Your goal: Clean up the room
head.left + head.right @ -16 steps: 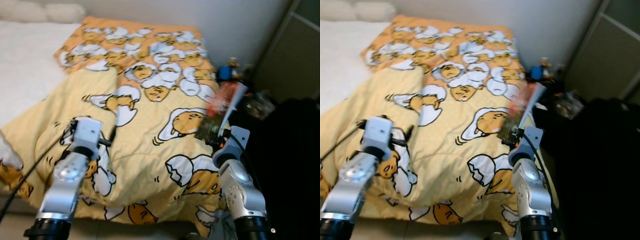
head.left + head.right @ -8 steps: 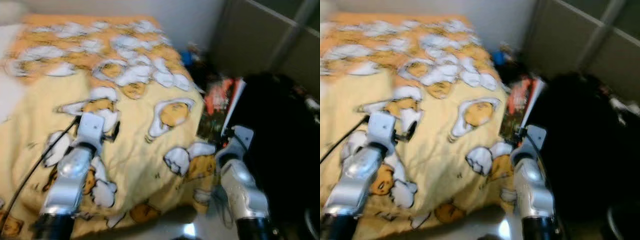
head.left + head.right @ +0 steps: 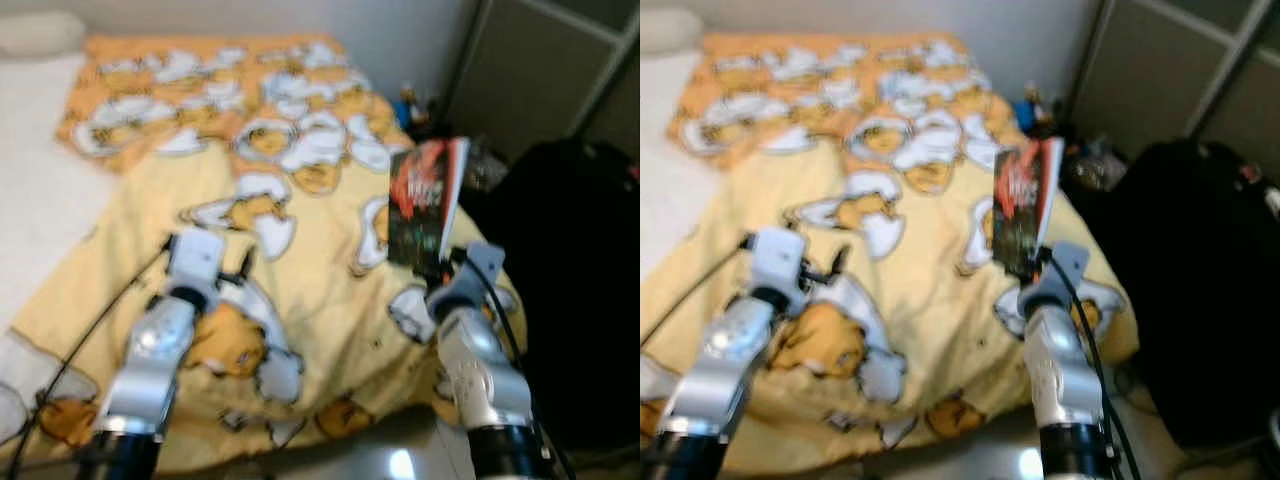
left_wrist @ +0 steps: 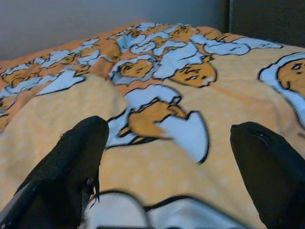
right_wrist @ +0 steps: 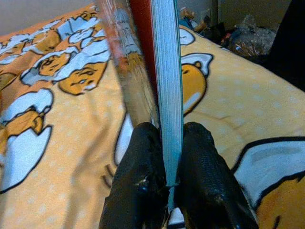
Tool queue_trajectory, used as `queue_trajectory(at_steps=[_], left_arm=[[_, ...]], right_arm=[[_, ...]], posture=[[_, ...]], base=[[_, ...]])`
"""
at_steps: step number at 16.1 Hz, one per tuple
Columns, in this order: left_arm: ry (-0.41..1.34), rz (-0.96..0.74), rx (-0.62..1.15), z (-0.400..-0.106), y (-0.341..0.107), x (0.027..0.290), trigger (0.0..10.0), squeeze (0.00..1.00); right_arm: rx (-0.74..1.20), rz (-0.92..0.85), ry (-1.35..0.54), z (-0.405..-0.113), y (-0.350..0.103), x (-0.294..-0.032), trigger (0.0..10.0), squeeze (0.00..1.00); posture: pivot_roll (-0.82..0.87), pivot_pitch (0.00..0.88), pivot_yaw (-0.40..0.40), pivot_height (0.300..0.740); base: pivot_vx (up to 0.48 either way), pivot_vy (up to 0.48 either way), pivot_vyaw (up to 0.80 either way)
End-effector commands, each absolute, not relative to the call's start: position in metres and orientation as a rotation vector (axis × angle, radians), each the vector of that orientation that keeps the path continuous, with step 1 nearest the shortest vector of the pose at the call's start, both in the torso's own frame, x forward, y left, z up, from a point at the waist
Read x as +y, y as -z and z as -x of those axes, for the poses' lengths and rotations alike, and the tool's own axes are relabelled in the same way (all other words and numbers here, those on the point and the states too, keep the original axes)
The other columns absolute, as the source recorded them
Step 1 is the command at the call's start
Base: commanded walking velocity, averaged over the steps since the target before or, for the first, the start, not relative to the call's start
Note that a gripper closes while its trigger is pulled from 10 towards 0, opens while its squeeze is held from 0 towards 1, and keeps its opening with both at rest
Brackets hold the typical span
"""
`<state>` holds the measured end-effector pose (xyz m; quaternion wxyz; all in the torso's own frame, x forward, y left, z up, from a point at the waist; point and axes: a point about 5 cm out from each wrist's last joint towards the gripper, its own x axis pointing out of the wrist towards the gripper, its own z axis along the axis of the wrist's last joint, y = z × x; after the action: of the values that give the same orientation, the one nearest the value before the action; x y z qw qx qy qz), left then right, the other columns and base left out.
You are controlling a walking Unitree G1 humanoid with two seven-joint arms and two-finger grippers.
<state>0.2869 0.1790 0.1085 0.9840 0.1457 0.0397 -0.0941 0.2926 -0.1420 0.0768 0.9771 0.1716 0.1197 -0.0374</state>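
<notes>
Right gripper (image 5: 167, 164) clamped on upright book (image 3: 427, 203) above quilt (image 3: 300, 290); left gripper (image 4: 174, 157) spread wide, empty.

both silver arms stretched forward, left gripper (image 4: 167, 157) out front with fingers (image 4: 76, 162) spread wide and nothing between them, right gripper (image 5: 164, 157) raised a bit higher, fingers (image 5: 140, 176) pinched tight on an upright book (image 3: 425, 205)

A home bedroom: a bed (image 3: 50, 210) under a cartoon-print duvet (image 3: 300, 200), a pillow (image 3: 40, 30), probably a wardrobe (image 3: 540, 70).
</notes>
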Motion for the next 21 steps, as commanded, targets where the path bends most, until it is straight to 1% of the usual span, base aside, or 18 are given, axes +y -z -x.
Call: queue_trajectory(at_steps=[1,13,21], left_arm=[[0.176,-0.308,0.077,-0.287,-0.112,0.186,10.0,0.45],[0.192,-0.313,0.064,-0.295,-0.113,0.184,10.0,0.45],[0.200,-0.315,0.059,-0.299,-0.114,0.185,10.0,0.46]], right_arm=[[0.194,-0.355,0.079,-0.295,-0.085,-0.142,10.0,0.00],[0.184,-0.344,0.076,-0.299,-0.086,-0.143,10.0,0.00],[0.184,-0.342,0.083,-0.294,-0.085,-0.144,10.0,0.00]], posture=[[0.02,0.000,-0.044,0.740],[0.01,0.000,-0.045,0.740],[-0.01,0.000,-0.030,0.740]], base=[[0.000,0.360,0.00],[0.000,0.364,0.00],[0.000,0.365,0.00]])
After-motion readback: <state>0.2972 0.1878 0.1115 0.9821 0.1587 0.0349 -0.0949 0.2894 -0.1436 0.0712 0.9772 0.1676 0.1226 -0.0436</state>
